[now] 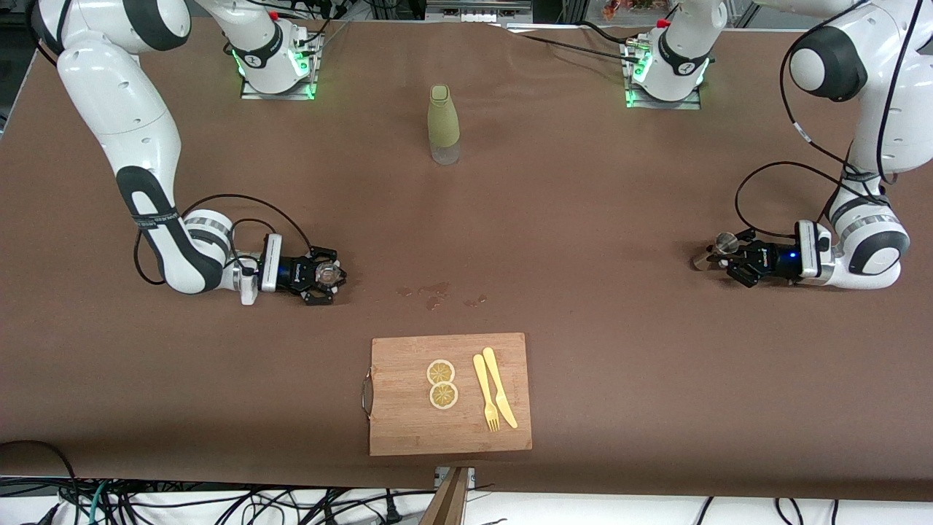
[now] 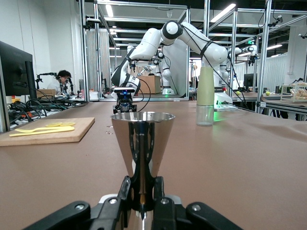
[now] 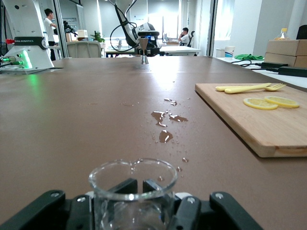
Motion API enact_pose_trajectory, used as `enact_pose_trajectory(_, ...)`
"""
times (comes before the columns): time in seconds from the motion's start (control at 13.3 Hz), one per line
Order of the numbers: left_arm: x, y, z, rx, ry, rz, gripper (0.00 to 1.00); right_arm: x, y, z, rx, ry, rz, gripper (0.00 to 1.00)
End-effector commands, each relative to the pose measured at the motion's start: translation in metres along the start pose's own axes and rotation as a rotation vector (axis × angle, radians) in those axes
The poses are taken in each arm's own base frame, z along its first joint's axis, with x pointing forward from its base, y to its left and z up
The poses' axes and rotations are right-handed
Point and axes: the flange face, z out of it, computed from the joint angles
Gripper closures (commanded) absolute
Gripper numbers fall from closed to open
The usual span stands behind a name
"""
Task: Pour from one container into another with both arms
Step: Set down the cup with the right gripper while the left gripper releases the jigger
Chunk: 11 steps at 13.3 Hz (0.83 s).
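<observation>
A shiny metal cone-shaped cup (image 2: 142,136) stands on the brown table at the left arm's end. My left gripper (image 2: 142,186) is low beside it and shut on its narrow waist; the front view shows the same cup (image 1: 721,243) and gripper (image 1: 731,259). A clear glass beaker (image 3: 133,189) stands at the right arm's end. My right gripper (image 3: 133,203) is shut on it with a finger on each side, as the front view of the beaker (image 1: 329,273) and gripper (image 1: 323,276) also shows. I cannot tell what either container holds.
A tall green bottle (image 1: 443,124) stands mid-table near the arms' bases. Wet spots (image 1: 435,293) lie between the grippers. A wooden cutting board (image 1: 408,423) nearer the front camera carries two lemon slices (image 1: 441,383), a yellow fork (image 1: 485,394) and a yellow knife (image 1: 499,386).
</observation>
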Motion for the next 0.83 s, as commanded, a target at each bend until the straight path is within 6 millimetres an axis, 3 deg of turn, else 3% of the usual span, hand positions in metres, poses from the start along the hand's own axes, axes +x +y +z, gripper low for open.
enact_pose_trajectory(0.0, -0.006, 0.012, -0.004, -0.032, -0.005, 0.092, 1.00, -0.001, -0.001, -0.006, -0.020, 0.031, -0.015, 0.25)
enact_pose_trajectory(0.08, -0.007, 0.013, -0.003, -0.042, -0.010, 0.090, 1.00, -0.002, -0.004, -0.006, -0.018, 0.035, -0.008, 0.00)
enact_pose_trajectory(0.45, -0.025, 0.018, -0.002, -0.034, -0.032, 0.068, 0.98, -0.016, -0.011, -0.040, -0.008, -0.009, 0.014, 0.00)
enact_pose_trajectory(0.68, -0.029, 0.016, -0.005, -0.021, -0.071, 0.064, 0.73, -0.020, -0.015, -0.071, 0.011, -0.034, 0.040, 0.00)
enact_pose_trajectory(0.75, -0.029, 0.015, -0.007, -0.016, -0.081, 0.066, 0.69, -0.014, -0.013, -0.083, 0.029, -0.052, 0.063, 0.00)
